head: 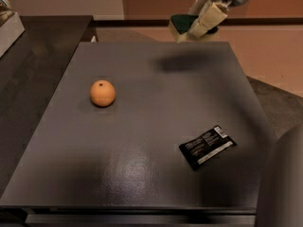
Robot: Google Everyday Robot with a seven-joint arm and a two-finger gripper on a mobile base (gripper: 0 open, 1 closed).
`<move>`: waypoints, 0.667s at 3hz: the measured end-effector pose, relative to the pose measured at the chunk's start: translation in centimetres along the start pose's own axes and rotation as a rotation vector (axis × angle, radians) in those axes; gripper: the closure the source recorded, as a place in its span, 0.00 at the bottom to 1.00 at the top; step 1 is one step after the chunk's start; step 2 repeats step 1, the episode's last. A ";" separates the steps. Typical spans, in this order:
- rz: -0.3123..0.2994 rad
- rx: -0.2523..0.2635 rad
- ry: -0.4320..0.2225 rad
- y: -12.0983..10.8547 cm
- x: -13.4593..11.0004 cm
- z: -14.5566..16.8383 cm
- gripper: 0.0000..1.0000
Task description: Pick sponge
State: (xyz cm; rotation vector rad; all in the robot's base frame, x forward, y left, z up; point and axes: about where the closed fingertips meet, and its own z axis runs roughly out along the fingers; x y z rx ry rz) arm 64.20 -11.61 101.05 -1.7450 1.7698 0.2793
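The sponge (182, 24), dark green on top with a pale yellow base, hangs in the air above the far edge of the dark grey table (156, 126). My gripper (199, 20) reaches in from the top right and is shut on the sponge, with pale fingers (206, 19) on its right side. The sponge casts a blurred shadow on the table top below it.
An orange (102, 93) sits on the left middle of the table. A flat black packet (207, 146) lies at the front right. A white box edge (9, 27) stands on a dark counter at the far left. A grey robot part (284, 183) fills the bottom right corner.
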 end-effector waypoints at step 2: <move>0.000 0.000 0.000 0.0 0.0 0.0 1.00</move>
